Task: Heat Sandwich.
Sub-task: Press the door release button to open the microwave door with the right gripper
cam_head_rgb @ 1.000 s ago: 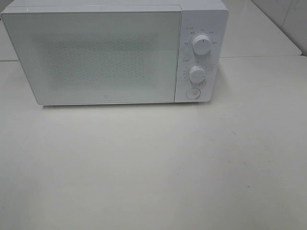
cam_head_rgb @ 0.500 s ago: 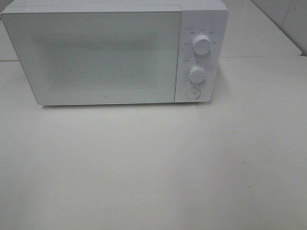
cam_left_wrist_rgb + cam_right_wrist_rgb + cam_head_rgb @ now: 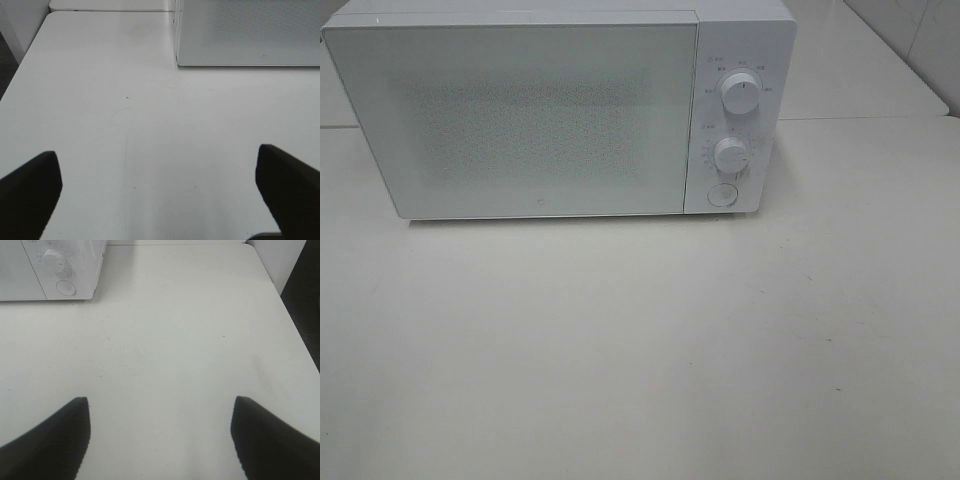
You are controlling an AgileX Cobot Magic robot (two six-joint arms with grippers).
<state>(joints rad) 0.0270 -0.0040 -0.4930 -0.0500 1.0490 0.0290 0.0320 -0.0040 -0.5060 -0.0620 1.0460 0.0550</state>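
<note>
The sandwich is out of view in every frame. A white microwave (image 3: 560,110) stands at the back of the table with its door shut; two round knobs (image 3: 741,92) and a round button (image 3: 722,195) sit on its right panel. Neither arm shows in the high view. My left gripper (image 3: 160,187) hangs open over bare table, a little in front of the microwave's (image 3: 247,32) door corner. My right gripper (image 3: 160,432) is open too, with nothing between its dark fingers (image 3: 52,440), off to the right of the microwave's (image 3: 60,267) control panel.
The white table (image 3: 640,350) stretches in front of the microwave. Its left edge (image 3: 20,65) shows in the left wrist view, and its right edge (image 3: 280,295) with dark floor beyond shows in the right wrist view.
</note>
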